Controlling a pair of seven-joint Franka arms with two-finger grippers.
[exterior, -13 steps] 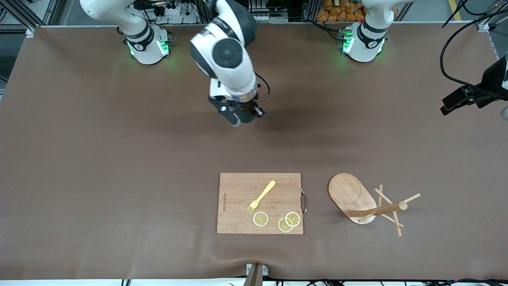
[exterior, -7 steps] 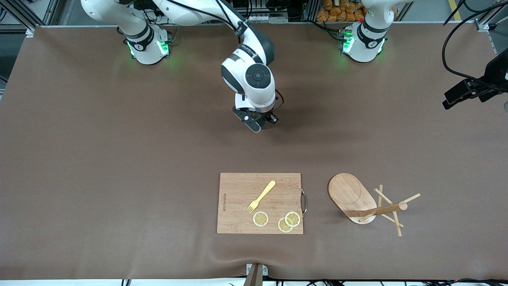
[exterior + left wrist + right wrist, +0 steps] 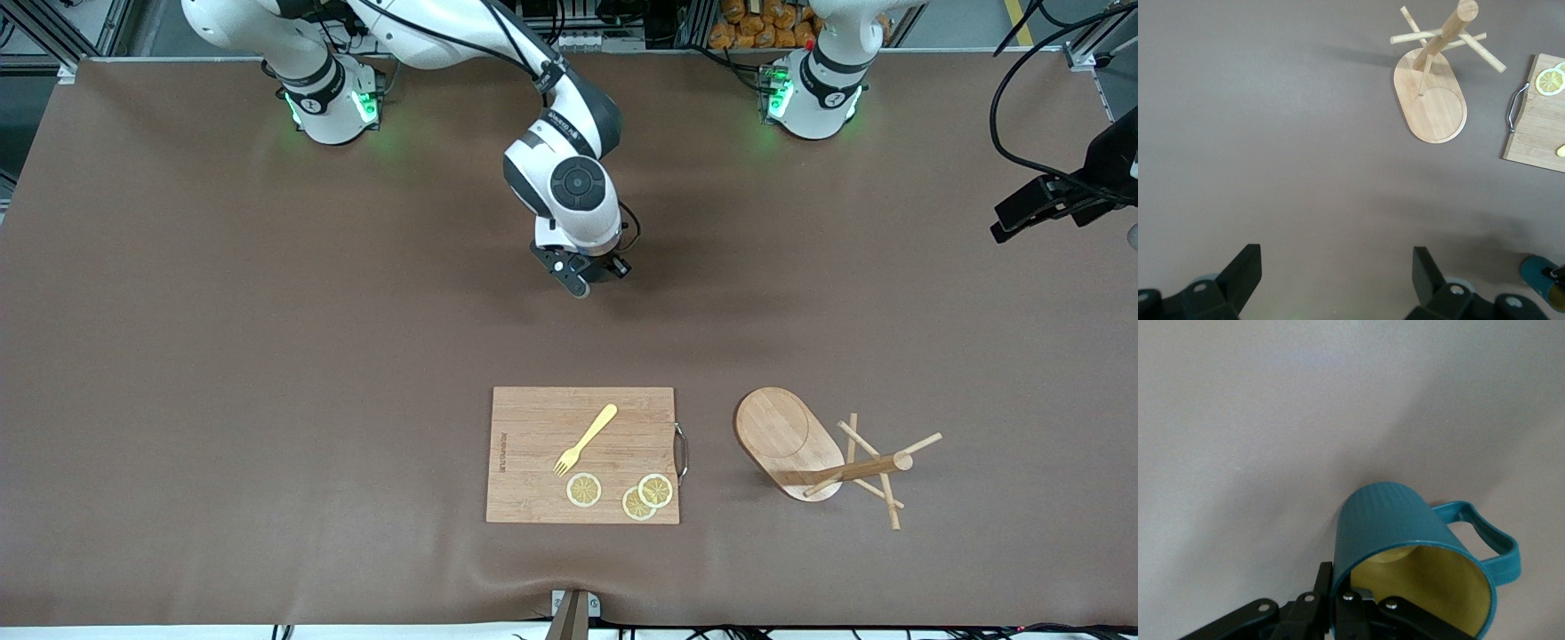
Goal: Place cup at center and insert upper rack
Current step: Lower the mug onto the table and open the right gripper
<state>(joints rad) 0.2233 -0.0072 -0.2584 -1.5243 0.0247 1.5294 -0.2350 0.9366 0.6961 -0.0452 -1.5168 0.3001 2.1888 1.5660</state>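
A brown table (image 3: pixel 267 373) filled the scene, with both Franka arms based along its robot edge. The right arm reached out over the middle of the table, its right gripper (image 3: pixel 594 274) low above bare cloth and its jaws clamped on the rim of the cup (image 3: pixel 1405 547) — one finger inside the yellowish-tan interior, the other against the ribbed teal wall, as the right wrist view showed. The cup hung tilted in that grip with its loop handle standing clear to one side; in the front view it was all but hidden beneath the wrist.

The left arm waited at its own end of the table, raised, with the left gripper (image 3: pixel 1331 283) spread wide and holding nothing above open cloth.

Nearer the front camera lay a rectangular wooden cutting board (image 3: pixel 533 453) with a metal handle (image 3: pixel 681 452) on the edge facing the left arm's end. Beside it, toward that end and apart from it, stood the upper rack (image 3: pixel 787 436) — an oval wooden base carrying a round post (image 3: pixel 858 468) crossed by thin pegs (image 3: pixel 876 462), which from the high camera seemed to lean toward the left arm's end.

On the board rested a yellow fork (image 3: pixel 585 439) and, nearer the front camera, three lemon slices (image 3: pixel 622 493), two of them overlapping.
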